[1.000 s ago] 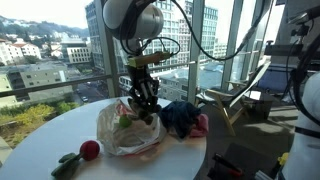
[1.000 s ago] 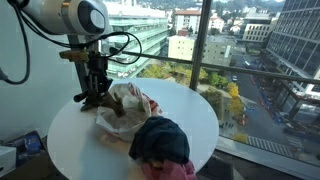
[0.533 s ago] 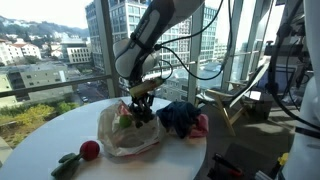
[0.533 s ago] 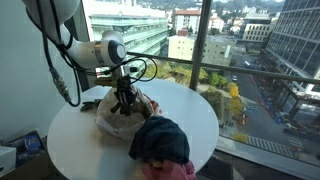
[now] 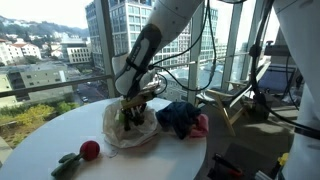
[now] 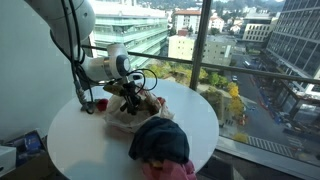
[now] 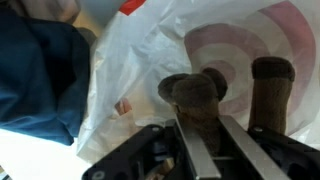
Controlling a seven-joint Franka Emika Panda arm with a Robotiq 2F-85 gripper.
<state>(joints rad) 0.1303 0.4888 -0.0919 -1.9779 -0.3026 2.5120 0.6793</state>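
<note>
My claw (image 7: pixel 195 122) points straight down into the mouth of a white plastic shopping bag (image 7: pixel 150 60). In the wrist view my two fingers hold a soft brown object between them, with white plastic showing beyond it. I judge the wrist is held vertical because the bag's opening faces up, so the only way in is from above.

In both exterior views the claw (image 5: pixel 133 108) (image 6: pixel 130 98) sits low among the bag's upper folds. The bag (image 5: pixel 120 135) (image 6: pixel 122 122) is soft, so it slumps wide on the round white table (image 5: pixel 55 125). Its walls crumple around my fingers instead of standing up. A red bullseye print (image 7: pixel 250 35) spreads across the plastic just beyond my fingertips. I cannot tell what lies inside the bag.

Just beside the bag, touching its edge, a dark blue cloth (image 5: pixel 180 117) (image 6: pixel 160 140) (image 7: pixel 35 70) lies heaped, draped partly over something pink (image 5: pixel 203 125). Well apart, near the table's rim, a red round fruit (image 5: pixel 90 150) rests beside a dark green object (image 5: pixel 68 164) too small to name.
</note>
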